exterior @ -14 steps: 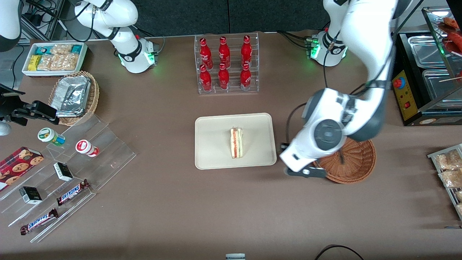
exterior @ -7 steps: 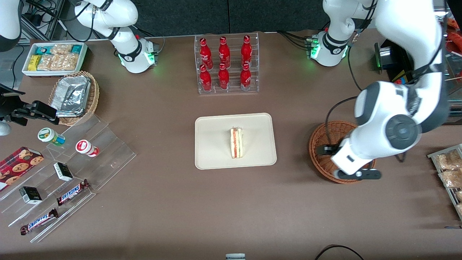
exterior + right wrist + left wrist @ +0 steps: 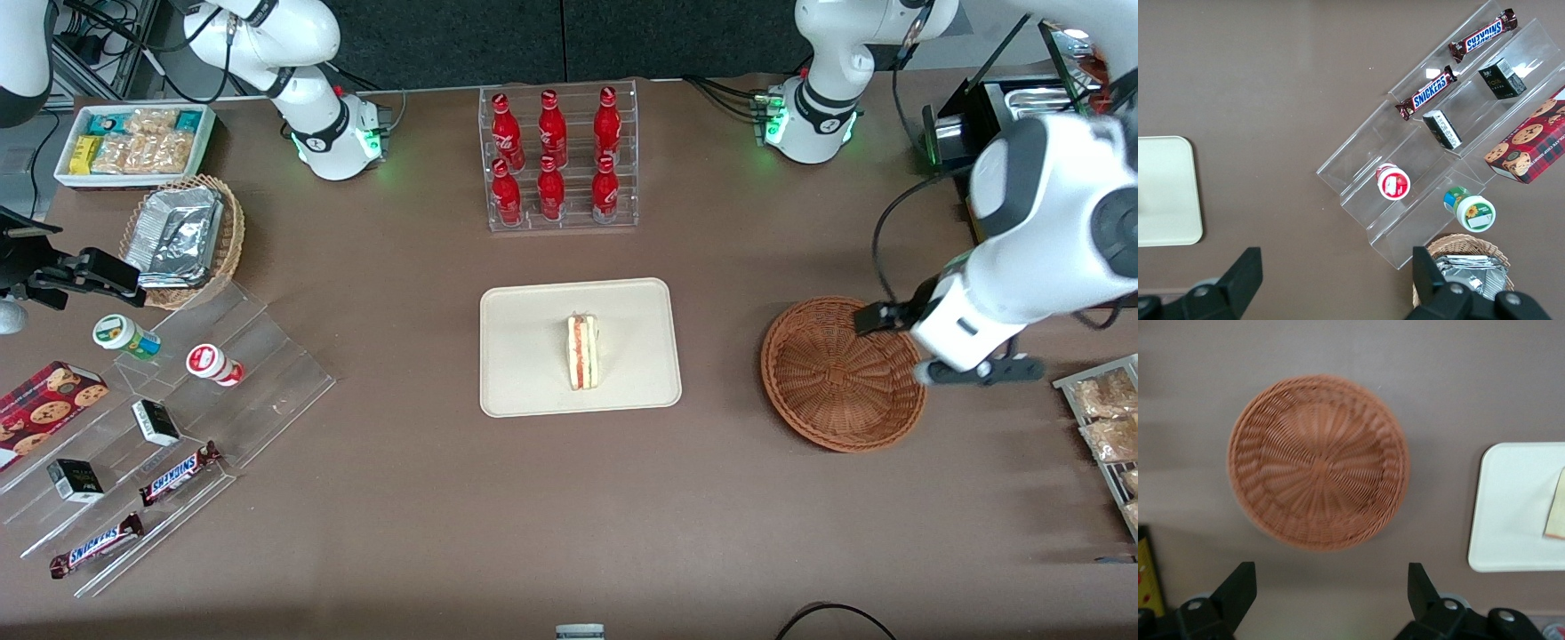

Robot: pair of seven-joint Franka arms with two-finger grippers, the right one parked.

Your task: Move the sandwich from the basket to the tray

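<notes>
Sandwich (image 3: 582,352) lies on tray (image 3: 524,356); tool (image 3: 1331,590), apparently spread, hangs above basket (image 3: 840,373).

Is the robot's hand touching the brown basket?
Apart. In the left wrist view the gripper is open above the empty basket, bare table showing between its fingers and the rim.

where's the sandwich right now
In the front view the sandwich lies on the tray, mid-table. The open gripper hangs above the empty basket.
</notes>
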